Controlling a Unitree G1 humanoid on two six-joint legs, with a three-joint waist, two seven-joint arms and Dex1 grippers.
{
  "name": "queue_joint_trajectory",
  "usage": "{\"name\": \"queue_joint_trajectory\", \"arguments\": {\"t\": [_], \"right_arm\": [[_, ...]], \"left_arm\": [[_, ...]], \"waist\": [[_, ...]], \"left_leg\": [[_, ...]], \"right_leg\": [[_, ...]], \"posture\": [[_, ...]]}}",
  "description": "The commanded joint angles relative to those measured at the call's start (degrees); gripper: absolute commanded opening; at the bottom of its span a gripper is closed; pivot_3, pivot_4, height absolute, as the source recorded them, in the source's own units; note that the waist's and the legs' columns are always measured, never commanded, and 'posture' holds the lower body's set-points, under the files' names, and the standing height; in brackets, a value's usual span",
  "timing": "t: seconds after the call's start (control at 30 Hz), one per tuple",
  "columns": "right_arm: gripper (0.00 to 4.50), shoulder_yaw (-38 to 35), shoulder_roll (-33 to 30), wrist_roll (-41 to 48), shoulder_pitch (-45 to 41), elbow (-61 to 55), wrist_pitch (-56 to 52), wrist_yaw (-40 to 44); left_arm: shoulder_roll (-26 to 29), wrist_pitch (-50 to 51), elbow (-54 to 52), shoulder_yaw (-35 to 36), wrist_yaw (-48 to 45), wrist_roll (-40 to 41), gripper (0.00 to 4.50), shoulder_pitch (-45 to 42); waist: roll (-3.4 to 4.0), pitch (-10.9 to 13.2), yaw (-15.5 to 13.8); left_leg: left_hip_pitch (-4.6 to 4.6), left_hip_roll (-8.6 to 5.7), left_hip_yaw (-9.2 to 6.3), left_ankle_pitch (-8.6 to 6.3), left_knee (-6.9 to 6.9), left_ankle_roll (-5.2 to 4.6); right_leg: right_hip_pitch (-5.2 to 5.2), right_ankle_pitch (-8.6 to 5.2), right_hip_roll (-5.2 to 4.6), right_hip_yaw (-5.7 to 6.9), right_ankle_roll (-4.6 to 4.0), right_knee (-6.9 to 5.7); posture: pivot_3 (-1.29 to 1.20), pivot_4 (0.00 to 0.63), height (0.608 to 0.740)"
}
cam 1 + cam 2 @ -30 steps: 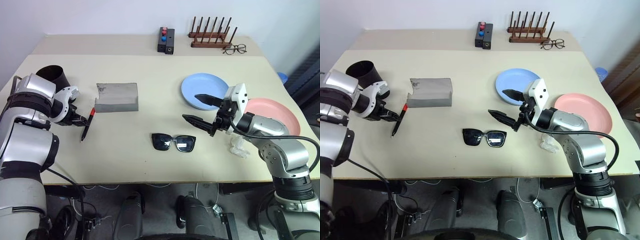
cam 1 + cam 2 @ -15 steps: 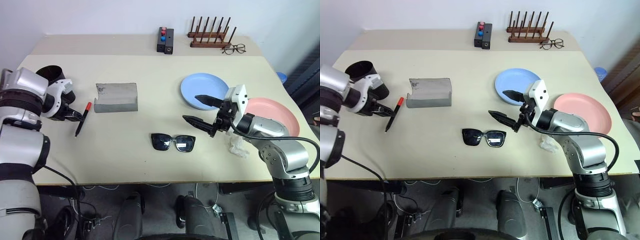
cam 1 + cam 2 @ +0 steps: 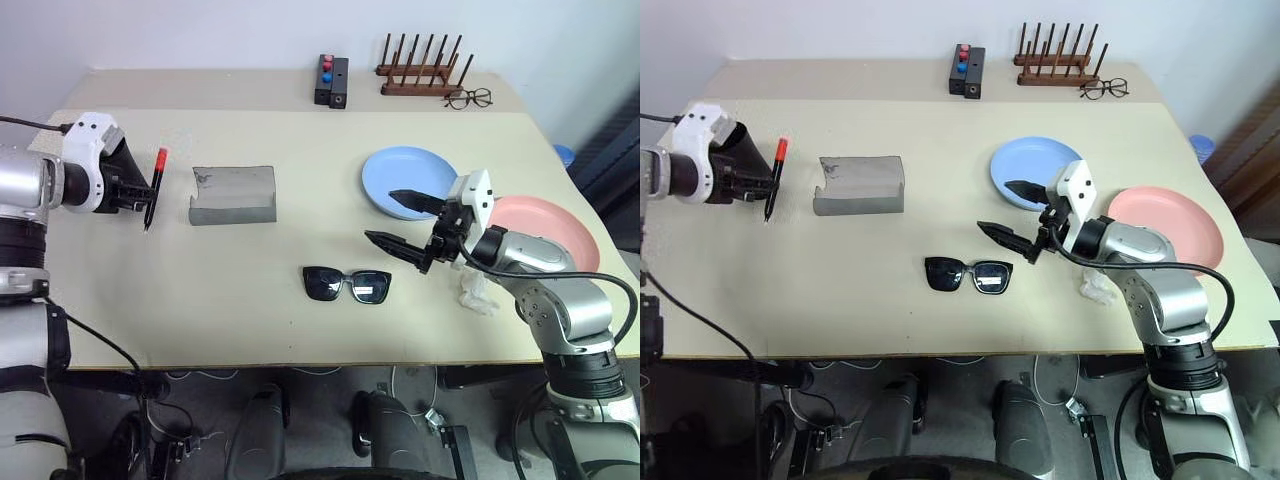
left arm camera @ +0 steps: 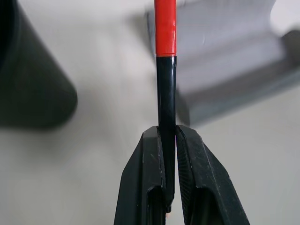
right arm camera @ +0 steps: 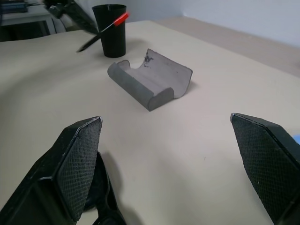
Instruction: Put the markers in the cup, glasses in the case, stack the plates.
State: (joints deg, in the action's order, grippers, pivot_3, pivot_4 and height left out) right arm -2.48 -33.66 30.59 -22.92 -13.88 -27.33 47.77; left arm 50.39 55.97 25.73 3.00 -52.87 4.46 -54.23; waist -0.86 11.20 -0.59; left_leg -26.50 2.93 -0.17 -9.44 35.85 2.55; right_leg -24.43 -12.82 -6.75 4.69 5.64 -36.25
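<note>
at the left edge of the head view the left gripper [image 3: 138, 192] is clamped tight on the black barrel of the marker [image 3: 154, 186], holding it off the table [image 3: 250, 320] with its red end tilted up, in front of the dark cup [image 3: 740, 150]. the open grey case [image 3: 234, 194] lies just right of it in the upper-left part of the frame. right of centre the right gripper [image 3: 400, 220] hovers with its fingers spread wide and empty, between the sunglasses [image 3: 347, 284] lower down and the blue plate [image 3: 405, 170], with the pink plate [image 3: 550, 230] at the right edge.

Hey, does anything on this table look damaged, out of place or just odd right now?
A crumpled clear scrap lies beside the pink plate, like stray litter. The open grey case has a dark scuff inside.
</note>
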Motion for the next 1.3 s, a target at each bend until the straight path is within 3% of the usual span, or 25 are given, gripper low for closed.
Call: {"name": "queue_joint_trajectory", "arguments": {"t": [0.03,0.17,0.37,0.57,0.9,1.3], "right_arm": [[4.5,-0.46,0.31,0.11,-1.3,-0.42,1.19,0.55],[4.5,-0.48,0.31,0.07,-1.42,-0.37,1.15,0.66],[4.5,-0.97,-0.03,0.14,-1.14,-1.09,0.94,0.34],[4.5,-1.32,-0.4,0.19,-1.11,-1.4,0.72,0.19],[4.5,-5.27,1.53,6.0,-3.22,-2.44,0.61,-0.42],[4.5,-5.08,5.52,7.94,-7.24,-0.21,3.54,0.57]], "left_arm": [[-1.37,-12.87,-0.21,8.59,6.56,2.73,0.02,-1.0],[-2.87,-22.25,3.81,11.91,9.89,4.64,0.02,-2.52],[-4.97,-46.72,15.35,16.25,16.98,5.74,0.02,-8.19],[-4.53,-59.13,25.8,18.39,17.51,7.82,0.02,-12.28],[-2.22,-67.74,30.42,21.49,20.12,9.46,0.02,-4.74],[-2.28,-66.44,28.76,22.83,21.75,11.65,0.02,0.3]], "waist": [[-0.02,0.01,-0.1],[-0.02,0.0,-0.07],[-0.04,0.0,-0.15],[-0.04,-0.01,-0.1],[-0.03,-0.01,-0.03],[-0.11,-0.05,-0.03]], "left_leg": [[-0.01,0.0,0.0,0.0,0.02,0.0],[0.0,-0.01,0.04,0.0,0.05,0.0],[0.01,-0.01,0.04,0.0,0.11,0.0],[0.04,-0.01,0.06,0.0,0.09,0.0],[0.08,-0.01,0.09,0.0,0.04,0.0],[0.08,0.0,0.07,0.0,0.06,0.01]], "right_leg": [[0.0,0.0,0.0,0.0,0.0,-0.01],[0.01,0.01,0.01,0.0,0.02,-0.01],[0.07,0.02,0.01,0.0,0.02,-0.02],[0.07,0.02,0.01,0.0,0.03,-0.03],[0.07,0.02,0.01,0.0,0.03,-0.04],[0.11,0.03,0.01,0.01,0.04,-0.04]], "posture": [[0.0,0.15,0.74],[0.0,0.15,0.74],[0.0,0.15,0.74],[0.0,0.15,0.74],[0.0,0.15,0.74],[0.0,0.15,0.74]]}}
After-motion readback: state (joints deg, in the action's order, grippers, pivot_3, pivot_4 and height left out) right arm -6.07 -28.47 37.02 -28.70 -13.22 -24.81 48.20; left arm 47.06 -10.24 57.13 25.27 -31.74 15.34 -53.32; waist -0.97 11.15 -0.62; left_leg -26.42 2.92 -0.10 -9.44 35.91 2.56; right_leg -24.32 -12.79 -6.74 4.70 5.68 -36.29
